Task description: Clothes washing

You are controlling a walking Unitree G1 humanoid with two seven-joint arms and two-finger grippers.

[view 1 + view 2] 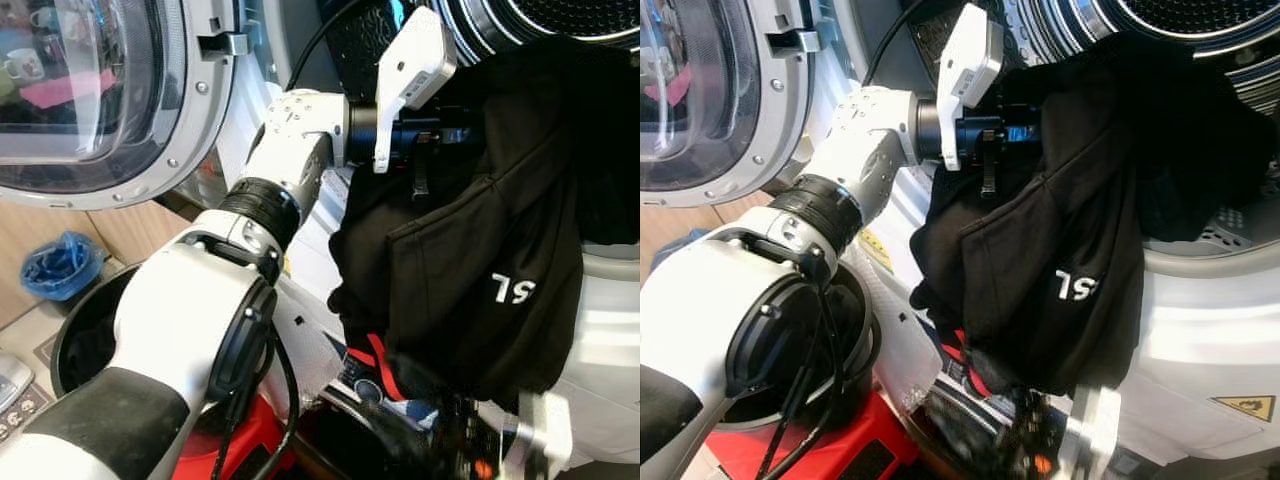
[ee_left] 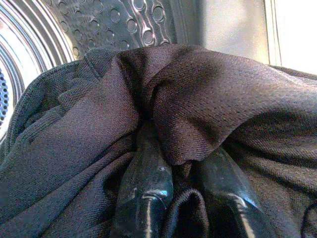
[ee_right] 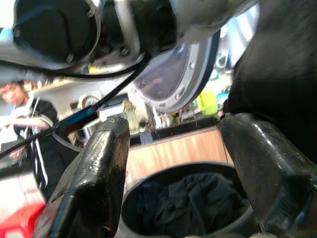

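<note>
My left gripper [image 2: 181,163] is shut on a black garment [image 1: 470,270] with white lettering, pinching a fold of it at the mouth of the washing machine drum [image 1: 1200,15]. The garment's top lies over the drum's rim and the rest hangs down the machine's white front [image 1: 1200,340]. In the left wrist view the perforated drum wall [image 2: 124,20] shows beyond the cloth. My right gripper [image 3: 173,163] is open and low, with nothing between its fingers, next to the hanging black cloth [image 3: 282,64].
The round glass washer door [image 1: 90,90] stands open on the left. A black basket [image 1: 70,335] holding dark clothes [image 3: 183,203] sits below it beside a red object [image 1: 240,440]. A blue bundle [image 1: 60,265] lies on the floor. A person [image 3: 25,119] stands further back.
</note>
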